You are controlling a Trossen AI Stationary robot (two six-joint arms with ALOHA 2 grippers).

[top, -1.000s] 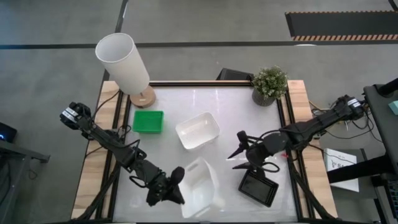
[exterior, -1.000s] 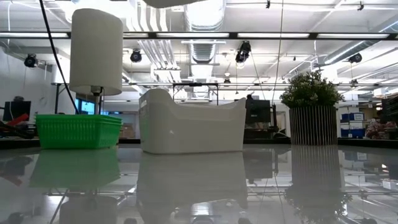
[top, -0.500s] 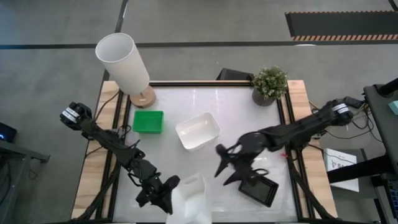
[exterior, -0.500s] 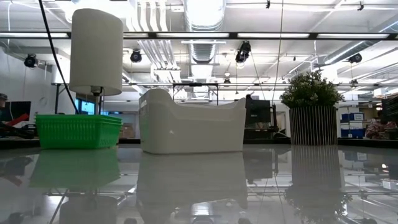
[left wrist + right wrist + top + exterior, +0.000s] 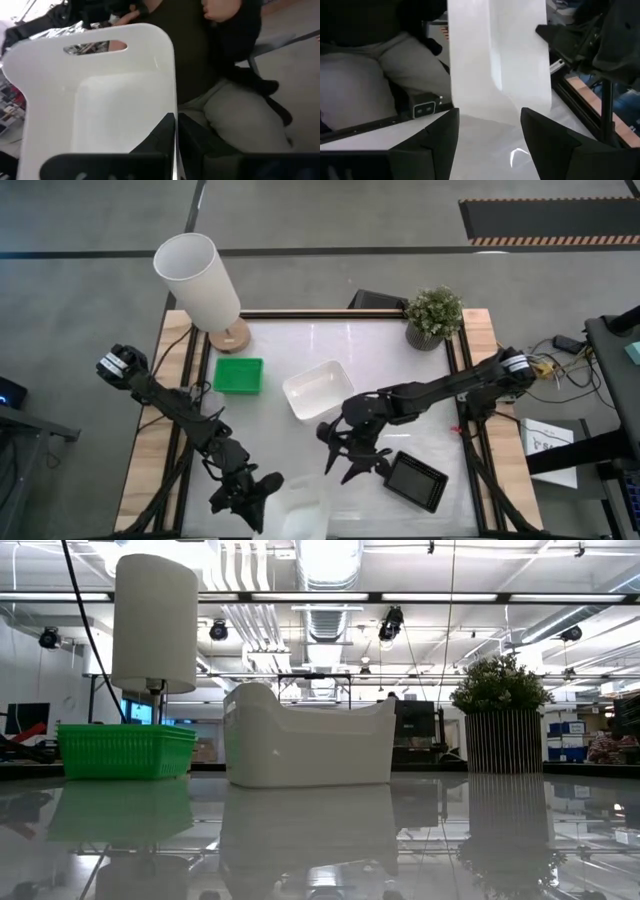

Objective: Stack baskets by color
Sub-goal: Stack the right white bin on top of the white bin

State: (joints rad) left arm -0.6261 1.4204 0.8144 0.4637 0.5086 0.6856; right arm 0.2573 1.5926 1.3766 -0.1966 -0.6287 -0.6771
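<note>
My left gripper [image 5: 262, 498] is at the table's near edge, shut on a white basket [image 5: 305, 518] that is tipped up on edge and lifted off the table. My right gripper [image 5: 336, 450] stands open a little farther in and points at that basket [image 5: 499, 60] without touching it. A second white basket [image 5: 318, 390] rests on its base mid-table. A green basket [image 5: 238, 375] lies to its left. A black basket [image 5: 415, 480] lies near the right front, beside my right arm. My left gripper pinches a side wall of the white basket at its rim [image 5: 174, 107], one finger inside the basket and one outside. The basket is clear of the table and stands tilted ahead of the fingers, its slotted end wall [image 5: 95, 47] farthest from them.
A white lamp [image 5: 198, 278] stands at the far left corner and a potted plant [image 5: 433, 315] at the far right. A seated person [image 5: 220, 95] is just beyond the near edge. Bare table lies between the baskets.
My left gripper has sunk a little toward the near edge and tipped, turning the held white basket from nearly flat to up on edge. My right gripper, still open, has swung from beside the black basket toward the table's left, up to the held basket.
</note>
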